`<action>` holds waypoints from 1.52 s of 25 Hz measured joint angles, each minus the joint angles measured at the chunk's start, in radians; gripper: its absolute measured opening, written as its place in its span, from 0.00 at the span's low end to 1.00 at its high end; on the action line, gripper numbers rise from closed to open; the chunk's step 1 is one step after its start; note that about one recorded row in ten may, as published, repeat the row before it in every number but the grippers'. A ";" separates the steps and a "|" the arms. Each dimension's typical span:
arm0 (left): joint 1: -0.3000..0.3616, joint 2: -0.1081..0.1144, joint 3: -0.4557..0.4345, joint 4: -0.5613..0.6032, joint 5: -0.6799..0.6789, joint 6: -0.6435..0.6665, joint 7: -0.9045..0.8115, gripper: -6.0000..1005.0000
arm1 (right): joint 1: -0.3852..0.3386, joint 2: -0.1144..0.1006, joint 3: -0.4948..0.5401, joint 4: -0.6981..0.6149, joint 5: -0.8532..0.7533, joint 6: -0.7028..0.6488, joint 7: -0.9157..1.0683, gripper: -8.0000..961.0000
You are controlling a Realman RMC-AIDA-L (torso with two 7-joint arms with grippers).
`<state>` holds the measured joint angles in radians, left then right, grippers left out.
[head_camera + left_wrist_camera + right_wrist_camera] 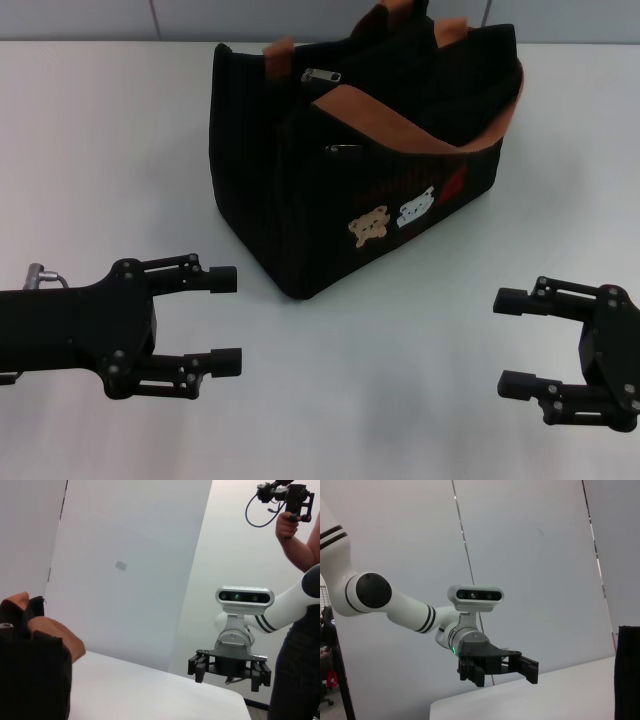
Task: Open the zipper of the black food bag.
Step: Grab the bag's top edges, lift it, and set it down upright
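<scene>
The black food bag [300,180] stands upright at the back middle of the white table, with orange-brown straps and bear patches on its front. Its zipper [320,75] shows a silver pull tab at the left end of the bag's top. My left gripper [228,318] hovers open near the bag's front left corner, apart from it. My right gripper [507,341] hovers open to the front right, also apart, with nothing between its fingers. The left wrist view shows the bag [30,675] and the right gripper [227,675] farther off. The right wrist view shows the left gripper [532,671] and the bag's edge [627,675].
The white table [100,150] runs to a pale wall behind the bag. A second small metal pull [343,149] sits on the bag's front panel under the orange trim. A person [300,605] holding a camera rig stands beyond the table's right side.
</scene>
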<state>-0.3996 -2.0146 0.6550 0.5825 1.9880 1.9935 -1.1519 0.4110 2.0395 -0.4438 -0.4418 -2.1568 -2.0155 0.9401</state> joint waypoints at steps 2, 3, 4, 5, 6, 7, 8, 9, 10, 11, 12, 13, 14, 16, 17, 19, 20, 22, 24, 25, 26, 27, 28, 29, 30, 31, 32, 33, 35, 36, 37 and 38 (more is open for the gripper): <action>0.001 -0.002 0.000 0.000 0.000 0.002 0.000 0.83 | 0.000 0.001 -0.004 0.000 0.000 0.000 0.002 0.78; 0.001 -0.002 0.002 -0.001 0.000 0.003 0.000 0.82 | 0.000 0.001 -0.004 0.000 0.000 0.000 0.002 0.78; 0.002 -0.004 0.006 -0.001 0.000 0.004 0.000 0.82 | 0.002 0.001 -0.009 0.000 0.000 0.000 0.005 0.78; 0.002 -0.004 0.006 -0.001 0.000 0.004 0.000 0.82 | 0.002 0.001 -0.009 0.000 0.000 0.000 0.005 0.78; 0.002 -0.004 0.008 -0.001 0.000 0.003 0.000 0.82 | 0.003 0.001 -0.011 0.000 0.000 0.000 0.007 0.78; 0.002 -0.005 0.009 -0.003 0.000 0.001 0.000 0.82 | 0.005 0.001 -0.012 0.000 0.000 0.004 0.010 0.78; 0.002 -0.005 0.009 -0.003 0.000 0.001 0.000 0.82 | 0.005 0.001 -0.012 0.000 0.000 0.004 0.010 0.78; 0.002 -0.005 0.008 -0.007 0.000 -0.002 0.000 0.81 | 0.005 0.003 -0.012 0.000 0.000 0.008 0.011 0.78; 0.002 -0.005 0.008 -0.007 0.000 -0.002 0.000 0.81 | 0.005 0.003 -0.012 0.000 0.000 0.008 0.011 0.78; 0.003 -0.006 0.006 -0.008 0.000 -0.003 0.000 0.81 | 0.005 0.005 -0.012 0.000 0.000 0.009 0.011 0.78; 0.004 -0.008 0.004 -0.010 0.000 -0.005 0.004 0.81 | 0.005 0.007 -0.009 0.000 0.000 0.011 0.011 0.78; 0.004 -0.008 0.004 -0.010 0.000 -0.005 0.004 0.81 | 0.005 0.007 -0.009 0.000 0.000 0.011 0.011 0.78; 0.009 -0.017 -0.002 -0.015 -0.004 -0.021 0.009 0.81 | 0.001 0.008 -0.002 0.000 0.004 0.018 0.011 0.78; 0.012 -0.028 -0.013 -0.022 -0.011 -0.039 0.010 0.80 | -0.004 0.008 0.004 0.000 0.010 0.025 0.011 0.78; 0.016 -0.046 -0.046 -0.049 -0.019 -0.092 0.018 0.80 | -0.014 0.008 0.033 0.000 0.019 0.039 0.011 0.78; 0.008 -0.058 -0.071 -0.129 -0.024 -0.162 0.059 0.80 | -0.024 0.008 0.072 0.000 0.021 0.051 0.011 0.78; 0.008 -0.058 -0.071 -0.129 -0.024 -0.162 0.059 0.80 | -0.024 0.008 0.072 0.000 0.021 0.051 0.011 0.78; -0.010 -0.058 -0.079 -0.263 -0.063 -0.266 0.140 0.79 | -0.044 0.008 0.130 0.000 0.022 0.060 0.012 0.78; -0.014 -0.059 -0.080 -0.325 -0.120 -0.354 0.193 0.79 | -0.056 0.006 0.154 0.000 0.022 0.061 0.012 0.78; -0.014 -0.059 -0.080 -0.325 -0.120 -0.354 0.193 0.79 | -0.056 0.006 0.154 0.000 0.022 0.061 0.012 0.78; -0.015 -0.061 -0.081 -0.357 -0.151 -0.395 0.223 0.79 | -0.060 0.005 0.161 0.000 0.022 0.062 0.012 0.78; -0.020 -0.062 -0.081 -0.427 -0.218 -0.451 0.307 0.79 | -0.066 0.004 0.171 0.000 0.023 0.064 0.012 0.78; -0.020 -0.062 -0.081 -0.427 -0.218 -0.451 0.307 0.78 | -0.067 0.005 0.175 0.000 0.023 0.065 0.010 0.78; -0.025 -0.064 -0.081 -0.465 -0.248 -0.467 0.356 0.78 | -0.067 0.006 0.178 0.000 0.023 0.067 0.008 0.78; -0.030 -0.064 -0.081 -0.501 -0.272 -0.475 0.409 0.78 | -0.067 0.006 0.178 0.000 0.023 0.067 0.008 0.78; -0.035 -0.064 -0.082 -0.533 -0.290 -0.480 0.455 0.78 | -0.068 0.007 0.180 0.000 0.023 0.069 0.006 0.78; -0.054 -0.065 -0.087 -0.587 -0.301 -0.486 0.530 0.78 | -0.068 0.009 0.180 0.000 0.023 0.070 0.005 0.78; -0.054 -0.065 -0.087 -0.587 -0.301 -0.486 0.530 0.78 | -0.068 0.009 0.180 0.000 0.023 0.070 0.005 0.78; -0.079 -0.065 -0.092 -0.637 -0.305 -0.504 0.595 0.77 | -0.068 0.010 0.180 0.000 0.023 0.070 0.005 0.78; -0.092 -0.065 -0.095 -0.665 -0.306 -0.520 0.635 0.77 | -0.069 0.010 0.180 0.000 0.023 0.071 0.005 0.78; -0.106 -0.065 -0.100 -0.690 -0.307 -0.537 0.669 0.77 | -0.070 0.011 0.181 0.000 0.023 0.071 0.005 0.78; -0.114 -0.065 -0.111 -0.712 -0.307 -0.556 0.697 0.77 | -0.070 0.011 0.181 0.000 0.023 0.071 0.005 0.78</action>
<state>-0.5131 -2.0798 0.5437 -0.1293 1.6810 1.4376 -0.4545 0.3408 2.0504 -0.2632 -0.4418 -2.1334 -1.9449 0.9449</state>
